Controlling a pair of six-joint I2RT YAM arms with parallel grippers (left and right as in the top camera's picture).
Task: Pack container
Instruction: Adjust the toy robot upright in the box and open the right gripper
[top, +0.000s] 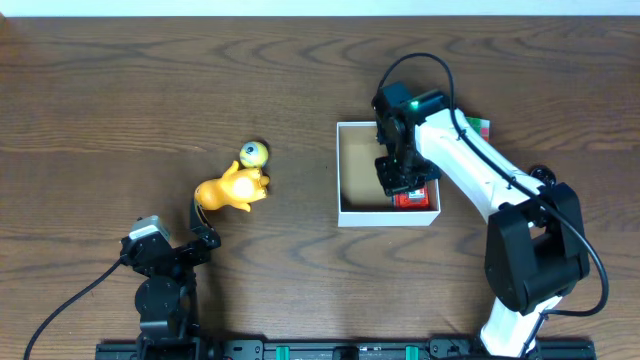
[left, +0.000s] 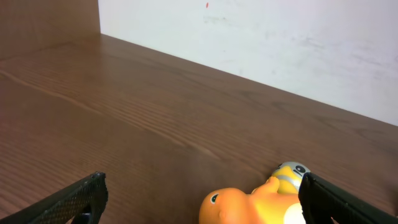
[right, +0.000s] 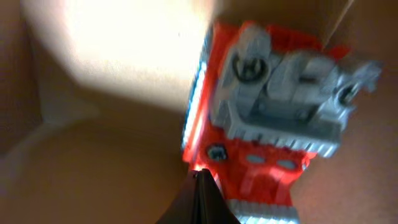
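Observation:
The container (top: 386, 217), a white-walled box with a brown inside, stands mid-table. A red and grey toy (top: 411, 199) lies in its near right corner. My right gripper (top: 397, 180) is down inside the box just above this toy. In the right wrist view its fingers (right: 200, 180) are pressed together with nothing between them, tips at the edge of the red toy (right: 267, 124) on the brown floor (right: 93, 155). An orange toy (top: 232, 190) lies left of the box. My left gripper (top: 200, 225) is open just in front of it, with the toy (left: 249, 205) beyond and below the spread fingers (left: 202, 183).
A small yellow and grey ball toy (top: 254, 153) with an eye touches the orange toy's far side; it also shows in the left wrist view (left: 292, 174). A green and red item (top: 478, 126) lies behind the box's right corner, partly hidden by the right arm.

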